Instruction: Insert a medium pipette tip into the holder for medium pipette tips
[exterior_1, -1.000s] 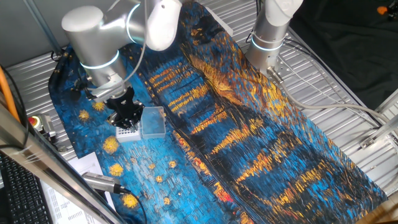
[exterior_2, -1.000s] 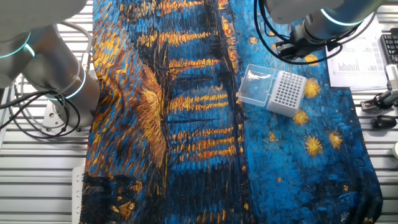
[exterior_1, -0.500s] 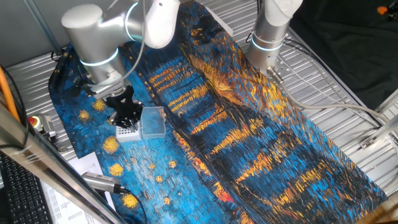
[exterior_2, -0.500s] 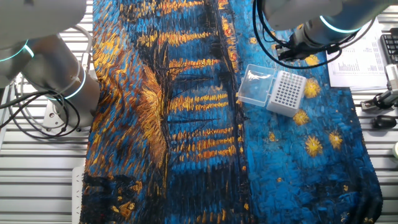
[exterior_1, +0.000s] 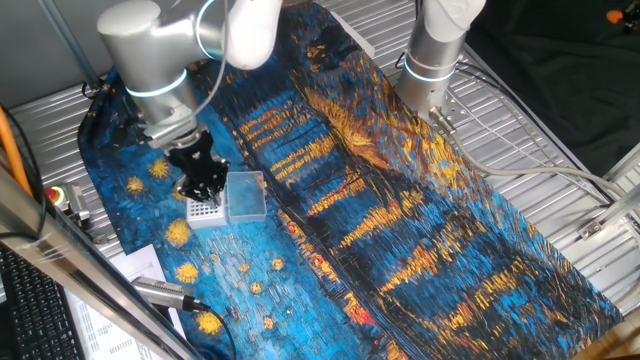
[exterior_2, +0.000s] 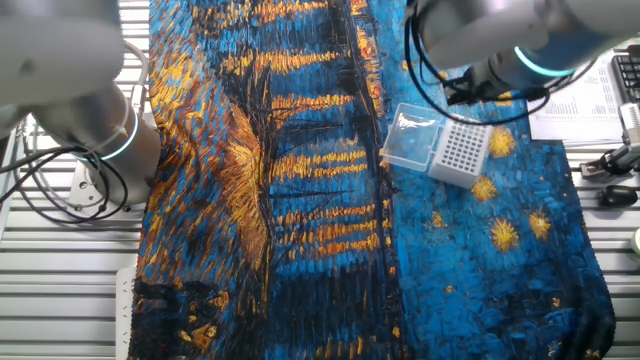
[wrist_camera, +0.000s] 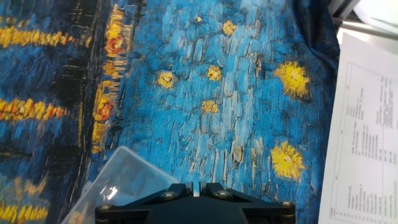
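The holder for medium pipette tips (exterior_1: 203, 211) is a small white block with a grid of dark holes, lying on the blue painted cloth; it also shows in the other fixed view (exterior_2: 462, 150). My gripper (exterior_1: 200, 190) hangs just above it, fingers pointing down. In the hand view my gripper (wrist_camera: 194, 185) has its jaws almost together, with a thin pale sliver pinched between them that looks like the medium pipette tip (wrist_camera: 194, 186). The holder is hidden below the hand in that view.
A clear plastic box (exterior_1: 245, 196) stands against the holder; it also shows in the other fixed view (exterior_2: 412, 138) and the hand view (wrist_camera: 118, 180). Printed paper (wrist_camera: 367, 130) lies beyond the cloth's edge. A second arm's base (exterior_1: 432, 70) stands at the back.
My arm and gripper have shifted slightly over the holder. The holder and the clear box have not moved.
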